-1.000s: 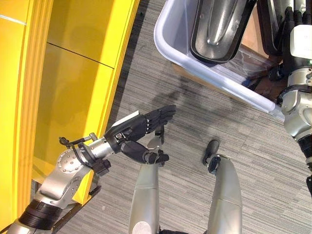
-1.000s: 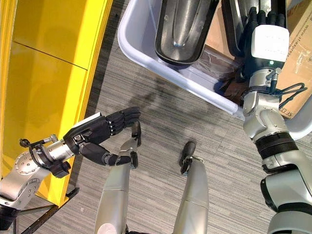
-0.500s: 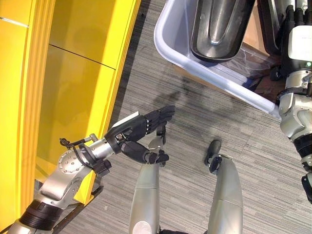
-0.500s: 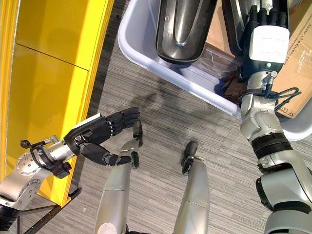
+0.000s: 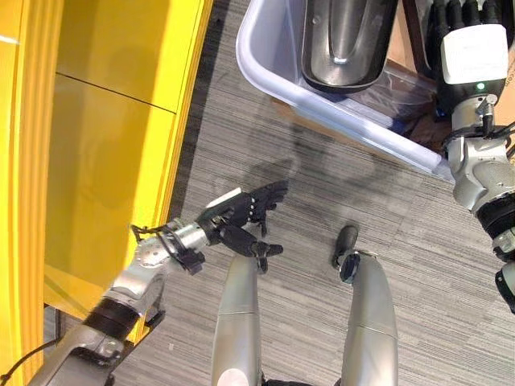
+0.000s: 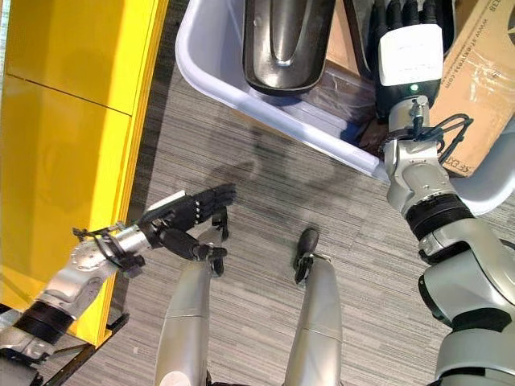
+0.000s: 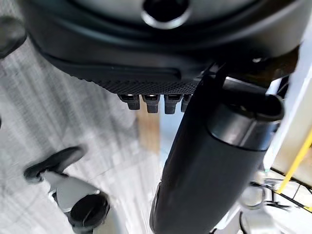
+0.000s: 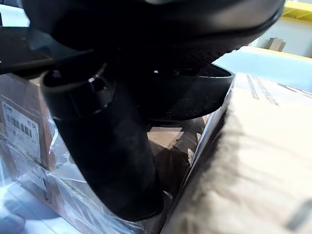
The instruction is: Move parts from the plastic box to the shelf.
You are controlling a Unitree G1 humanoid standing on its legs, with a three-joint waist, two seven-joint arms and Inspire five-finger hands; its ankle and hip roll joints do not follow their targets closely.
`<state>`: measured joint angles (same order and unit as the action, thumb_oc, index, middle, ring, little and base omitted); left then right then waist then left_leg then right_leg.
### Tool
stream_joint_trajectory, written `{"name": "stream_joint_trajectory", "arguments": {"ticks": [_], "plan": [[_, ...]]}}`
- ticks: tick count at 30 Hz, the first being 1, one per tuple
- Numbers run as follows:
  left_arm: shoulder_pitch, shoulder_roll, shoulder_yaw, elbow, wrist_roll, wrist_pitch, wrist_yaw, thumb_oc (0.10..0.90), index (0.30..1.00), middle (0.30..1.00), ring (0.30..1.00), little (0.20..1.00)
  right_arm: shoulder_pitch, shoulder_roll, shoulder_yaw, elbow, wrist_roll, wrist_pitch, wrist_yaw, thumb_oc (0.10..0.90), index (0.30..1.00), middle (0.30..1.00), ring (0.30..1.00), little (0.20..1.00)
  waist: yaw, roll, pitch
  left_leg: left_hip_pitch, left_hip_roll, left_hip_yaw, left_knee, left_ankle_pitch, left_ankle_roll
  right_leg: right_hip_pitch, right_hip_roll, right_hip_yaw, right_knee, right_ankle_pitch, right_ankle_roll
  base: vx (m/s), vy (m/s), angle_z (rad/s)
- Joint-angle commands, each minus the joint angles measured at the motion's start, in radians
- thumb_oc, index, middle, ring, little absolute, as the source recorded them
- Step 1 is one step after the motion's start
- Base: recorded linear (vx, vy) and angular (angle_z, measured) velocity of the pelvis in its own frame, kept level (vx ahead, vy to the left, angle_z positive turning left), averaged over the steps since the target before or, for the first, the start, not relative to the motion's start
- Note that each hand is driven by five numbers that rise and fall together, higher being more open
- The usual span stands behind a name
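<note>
Two metal parts (image 5: 342,40) inside plastic box (image 5: 265,76).

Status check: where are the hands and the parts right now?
Left hand open, empty, over the carpet beside the yellow shelf. Right hand reaching into the plastic box, fingers hidden. Metal parts in box. Nothing blocking.

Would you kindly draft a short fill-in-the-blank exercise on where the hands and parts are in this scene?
1. The left hand hovers over the grey ____, holding nothing.
2. The right hand reaches into the plastic ____.
3. Two dark metal parts lie ____ the plastic box.
4. The tall structure beside the left arm is coloured ____.

Missing words: carpet; box; inside; yellow
</note>
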<state>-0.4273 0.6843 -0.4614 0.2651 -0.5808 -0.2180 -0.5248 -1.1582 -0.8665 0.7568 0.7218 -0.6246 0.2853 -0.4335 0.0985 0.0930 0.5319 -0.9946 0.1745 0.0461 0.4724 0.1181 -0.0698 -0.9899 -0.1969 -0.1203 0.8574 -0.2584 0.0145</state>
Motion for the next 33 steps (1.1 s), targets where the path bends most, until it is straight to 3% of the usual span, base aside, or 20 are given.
{"name": "stream_joint_trajectory", "arguments": {"ticks": [1, 5, 10, 11, 12, 20, 22, 28, 33], "plan": [[-0.020, -0.027, 0.016, -0.080, 0.025, -0.115, 0.042, 0.900, 1.000, 1.000, 1.000, 1.000, 0.010, -0.006, 0.042, 0.041, -0.023, 0.002, 0.079, 0.900, 1.000, 1.000, 1.000, 1.000, -0.002, -0.017, -0.012, 0.037, 0.025, -0.049, -0.033, -0.073, -0.011, 0.016, 0.015, -0.037, 0.045, -0.026, -0.003, 0.00, 0.000, 0.00], [-0.071, -0.060, -0.025, -0.041, 0.051, -0.092, 0.094, 0.900, 1.000, 1.000, 1.000, 1.000, -0.019, 0.007, 0.056, 0.032, 0.118, 0.008, 0.168, 0.900, 1.000, 1.000, 1.000, 1.000, -0.019, -0.042, -0.012, 0.041, 0.034, -0.046, -0.027, -0.076, -0.014, 0.025, 0.028, -0.035, 0.038, -0.024, -0.005, 0.01, -0.014, -0.08], [-0.105, -0.085, -0.042, -0.028, 0.066, -0.065, 0.135, 0.900, 1.000, 1.000, 1.000, 1.000, -0.014, 0.025, 0.036, 0.040, 0.202, 0.025, 0.222, 0.900, 1.000, 1.000, 1.000, 1.000, -0.030, -0.061, -0.012, 0.050, 0.040, -0.042, -0.025, -0.080, -0.015, 0.034, 0.038, -0.035, 0.034, -0.025, -0.007, 0.00, 0.000, -0.02], [-0.122, -0.100, -0.047, -0.020, 0.078, -0.050, 0.150, 0.900, 1.000, 1.000, 1.000, 1.000, -0.010, 0.041, 0.020, 0.055, 0.252, 0.034, 0.259, 0.518, 0.465, 0.465, 0.465, 0.465, -0.033, -0.068, -0.012, 0.050, 0.043, -0.040, -0.022, -0.082, -0.015, 0.036, 0.041, -0.034, 0.037, -0.027, -0.009, 0.02, -0.009, -0.04], [-0.132, -0.109, -0.050, -0.016, 0.083, -0.041, 0.158, 0.900, 1.000, 1.000, 1.000, 1.000, -0.001, 0.049, 0.011, 0.063, 0.288, 0.020, 0.244, 0.400, 0.300, 0.300, 0.300, 0.300, -0.036, -0.070, -0.012, 0.050, 0.044, -0.039, -0.021, -0.083, -0.015, 0.035, 0.044, -0.033, 0.039, -0.028, -0.010, 0.00, 0.000, 0.00], [-0.199, -0.152, -0.072, 0.014, 0.088, -0.004, 0.199, 0.900, 1.000, 1.000, 1.000, 1.000, -0.010, 0.087, -0.051, 0.096, 0.351, -0.100, 0.114, 0.400, 0.300, 0.300, 0.300, 0.300, -0.051, -0.079, -0.012, 0.071, 0.045, -0.032, -0.013, -0.092, -0.017, 0.054, 0.058, -0.029, 0.040, -0.039, -0.016, 0.01, 0.013, -0.03], [-0.210, -0.166, -0.075, 0.003, 0.093, 0.018, 0.192, 0.900, 1.000, 1.000, 1.000, 1.000, 0.014, 0.082, -0.076, -0.003, 0.333, -0.145, 0.076, 0.400, 0.300, 0.300, 0.300, 0.300, -0.070, -0.081, -0.012, 0.083, 0.047, -0.022, -0.025, -0.088, -0.019, 0.061, 0.064, -0.020, 0.030, -0.038, -0.013, 0.00, 0.099, -0.09], [-0.184, -0.197, -0.061, -0.053, 0.106, 0.055, 0.238, 0.900, 1.000, 1.000, 1.000, 1.000, 0.140, 0.050, -0.143, -0.277, 0.218, -0.126, 0.034, 0.400, 0.300, 0.300, 0.300, 0.300, -0.113, -0.080, -0.012, 0.113, 0.049, 0.003, -0.039, -0.091, -0.021, 0.077, 0.074, 0.008, -0.004, -0.032, -0.007, 0.00, 0.096, -0.11], [-0.137, -0.209, -0.037, -0.110, 0.112, 0.078, 0.246, 0.900, 1.000, 1.000, 1.000, 1.000, 0.274, 0.042, -0.245, -0.522, 0.193, -0.159, 0.001, 0.400, 0.300, 0.300, 0.300, 0.300, -0.149, -0.074, -0.012, 0.150, 0.051, 0.028, -0.063, -0.089, -0.027, 0.100, 0.073, 0.035, -0.037, -0.026, -0.002, 0.00, 0.128, -0.09]]}}
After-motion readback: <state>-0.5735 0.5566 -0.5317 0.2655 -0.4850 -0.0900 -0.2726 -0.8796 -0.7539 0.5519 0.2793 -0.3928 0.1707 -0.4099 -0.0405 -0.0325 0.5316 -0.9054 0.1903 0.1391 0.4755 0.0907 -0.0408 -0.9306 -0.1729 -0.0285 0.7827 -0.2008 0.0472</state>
